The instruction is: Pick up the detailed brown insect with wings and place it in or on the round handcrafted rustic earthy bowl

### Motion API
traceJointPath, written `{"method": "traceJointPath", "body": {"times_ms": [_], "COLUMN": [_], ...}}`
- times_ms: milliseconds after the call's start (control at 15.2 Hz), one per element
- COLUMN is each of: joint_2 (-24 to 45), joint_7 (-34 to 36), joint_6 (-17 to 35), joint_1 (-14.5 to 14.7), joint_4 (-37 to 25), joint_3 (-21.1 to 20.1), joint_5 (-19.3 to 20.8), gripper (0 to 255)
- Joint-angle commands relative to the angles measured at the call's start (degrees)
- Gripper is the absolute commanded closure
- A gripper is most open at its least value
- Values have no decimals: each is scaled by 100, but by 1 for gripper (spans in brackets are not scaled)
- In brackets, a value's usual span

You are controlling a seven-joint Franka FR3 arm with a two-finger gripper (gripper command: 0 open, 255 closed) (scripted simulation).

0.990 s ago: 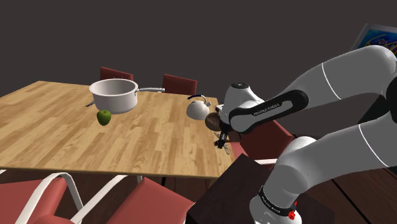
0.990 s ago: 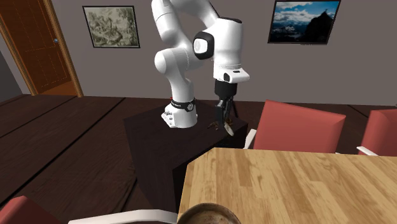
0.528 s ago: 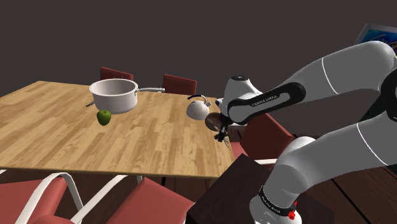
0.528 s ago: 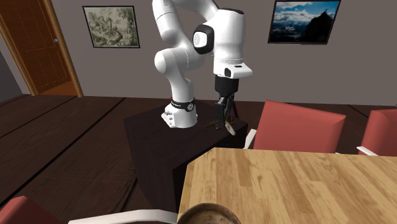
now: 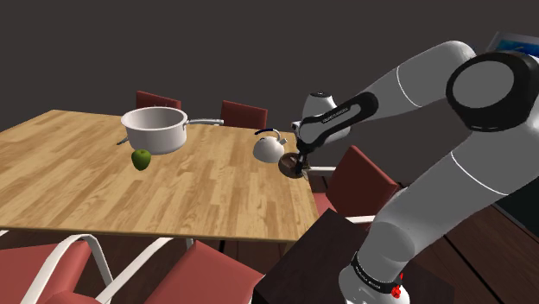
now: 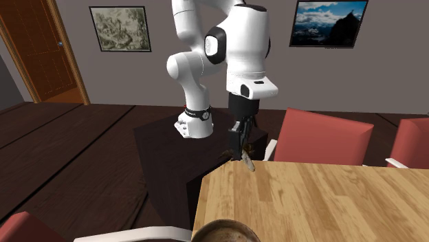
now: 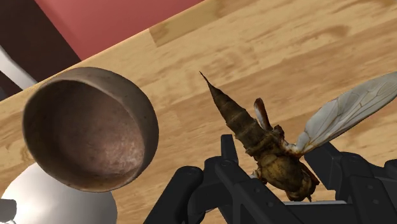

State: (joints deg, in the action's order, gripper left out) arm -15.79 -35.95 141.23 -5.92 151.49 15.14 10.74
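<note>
Brown, segmented and winged, the insect (image 7: 273,159) is riding in the hand (image 7: 280,173) right now. The black fingers (image 7: 228,153) are pressing on its body from both sides and gripping it, with nothing else in their grasp. Its pointed abdomen is sticking out away from the hand, and one pale, veined wing is fanning off to the side. The bug is hanging in the air over the wooden surface (image 7: 318,57), not touching it.

Just beside it the round brown bowl (image 7: 89,130) is sitting on the planks with its inside showing (mottled, earthy, darker at the rim). Insect and bowl are apart, and the bug is not yet inside. A white kettle (image 7: 54,203) is standing just beside the bowl, on the side away from the insect.

Over in the shoulder view, the white arm (image 5: 406,86) is reaching out from the stand (image 5: 328,259) over the surface's corner, and the hand is hovering in front of the bowl. Further along, a grey pot (image 5: 156,129) with a long handle and a green apple (image 5: 141,159) are sitting near each other, well apart from the bowl.

From the second exterior view, the hand is pointing down and the insect is dangling at the fingertips just above the surface's edge nearest the stand. A red chair (image 6: 323,137) is standing close by.
</note>
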Motion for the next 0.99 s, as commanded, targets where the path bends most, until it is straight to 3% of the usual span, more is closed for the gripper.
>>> {"method": "traceJointPath", "body": {"times_ms": [0, 462, 858, 924], "joint_2": [363, 1739, 3077, 3121], "joint_7": [-266, -1306, -2167, -2180], "joint_6": [39, -113, -573, -507], "joint_1": [-7, -82, -457, -474], "joint_4": [-337, -1860, -3574, -3551], "joint_3": [159, 547, 599, 580], "joint_5": [-109, -846, -1597, -1618], "gripper": [255, 255, 255, 255]}}
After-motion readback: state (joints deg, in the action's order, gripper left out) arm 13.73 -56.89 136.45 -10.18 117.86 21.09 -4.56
